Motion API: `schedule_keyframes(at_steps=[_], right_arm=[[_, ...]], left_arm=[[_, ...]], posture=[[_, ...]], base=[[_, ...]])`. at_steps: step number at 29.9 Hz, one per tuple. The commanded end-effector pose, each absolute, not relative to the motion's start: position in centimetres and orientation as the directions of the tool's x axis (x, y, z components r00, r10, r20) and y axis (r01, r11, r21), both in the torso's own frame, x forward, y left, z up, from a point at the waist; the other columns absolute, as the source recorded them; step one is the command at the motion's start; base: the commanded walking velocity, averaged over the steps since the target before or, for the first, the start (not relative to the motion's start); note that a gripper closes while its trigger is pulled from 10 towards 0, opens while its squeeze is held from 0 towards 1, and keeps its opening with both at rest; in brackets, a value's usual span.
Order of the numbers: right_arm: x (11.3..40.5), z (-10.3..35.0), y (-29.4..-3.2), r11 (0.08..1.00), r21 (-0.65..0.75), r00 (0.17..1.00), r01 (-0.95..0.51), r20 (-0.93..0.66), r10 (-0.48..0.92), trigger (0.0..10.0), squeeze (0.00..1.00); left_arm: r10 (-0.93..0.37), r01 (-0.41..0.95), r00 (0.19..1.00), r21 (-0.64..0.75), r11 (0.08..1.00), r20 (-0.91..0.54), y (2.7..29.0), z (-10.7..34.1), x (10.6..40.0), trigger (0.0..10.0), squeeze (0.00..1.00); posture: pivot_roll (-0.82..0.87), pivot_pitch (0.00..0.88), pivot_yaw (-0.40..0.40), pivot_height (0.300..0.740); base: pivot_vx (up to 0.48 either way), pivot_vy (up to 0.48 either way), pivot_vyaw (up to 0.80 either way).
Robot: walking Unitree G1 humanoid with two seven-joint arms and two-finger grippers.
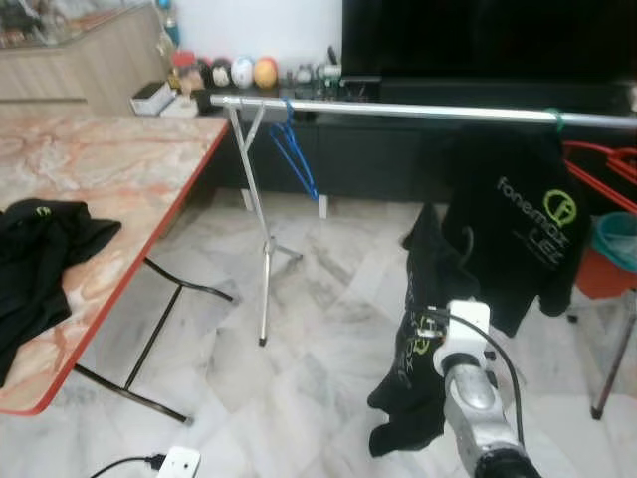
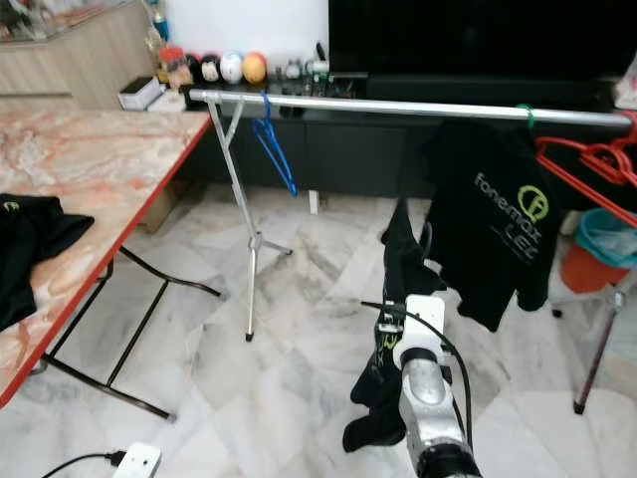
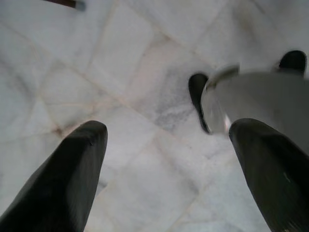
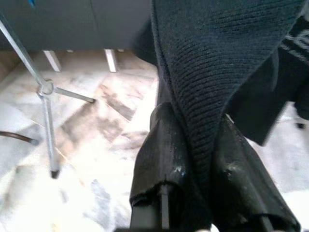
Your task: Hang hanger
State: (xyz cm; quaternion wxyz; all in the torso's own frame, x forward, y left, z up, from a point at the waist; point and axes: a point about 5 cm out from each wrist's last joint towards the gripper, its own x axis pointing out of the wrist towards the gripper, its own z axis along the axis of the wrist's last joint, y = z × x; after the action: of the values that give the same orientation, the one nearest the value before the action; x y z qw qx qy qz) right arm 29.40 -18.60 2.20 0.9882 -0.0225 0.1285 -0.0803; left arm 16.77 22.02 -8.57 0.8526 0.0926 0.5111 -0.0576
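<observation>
We read this as the carry step: the right gripper [image 4: 193,159] is clamped on a black knit garment [image 1: 413,368] (hanger itself hidden) below the long silver clothes rail [image 1: 398,109], left gripper [image 3: 169,169] spread idle, so next we lift it to the rail.

Rail [image 1: 418,111] bare between blue hanger [image 1: 294,154] and hung shirt [image 1: 523,214].

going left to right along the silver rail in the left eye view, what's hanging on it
Blue hanger → black shirt with the green logo → red hangers at the far right end.
</observation>
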Motion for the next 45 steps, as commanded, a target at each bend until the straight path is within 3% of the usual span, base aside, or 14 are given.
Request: schedule_keyframes(at_steps=[1,45], right_arm=[[30.08,3.04,-17.74,0.989,-0.051,0.967,0.136,-0.211,-0.144,10.0,0.0],[29.89,2.47,-17.9,0.984,-0.087,0.952,0.155,-0.252,-0.172,10.0,0.0]], left_arm=[[0.01,0.186,0.446,0.104,0.977,-0.895,22.52,-8.83,15.94,10.0,0.0],[0.01,0.204,0.447,0.113,0.973,-0.895,22.58,-8.77,16.05,10.0,0.0]], posture=[[0.0,0.0,0.028,0.74],[0.0,0.0,0.031,0.74]], base=[[-0.322,0.0,0.0],[-0.322,0.0,0.0]])
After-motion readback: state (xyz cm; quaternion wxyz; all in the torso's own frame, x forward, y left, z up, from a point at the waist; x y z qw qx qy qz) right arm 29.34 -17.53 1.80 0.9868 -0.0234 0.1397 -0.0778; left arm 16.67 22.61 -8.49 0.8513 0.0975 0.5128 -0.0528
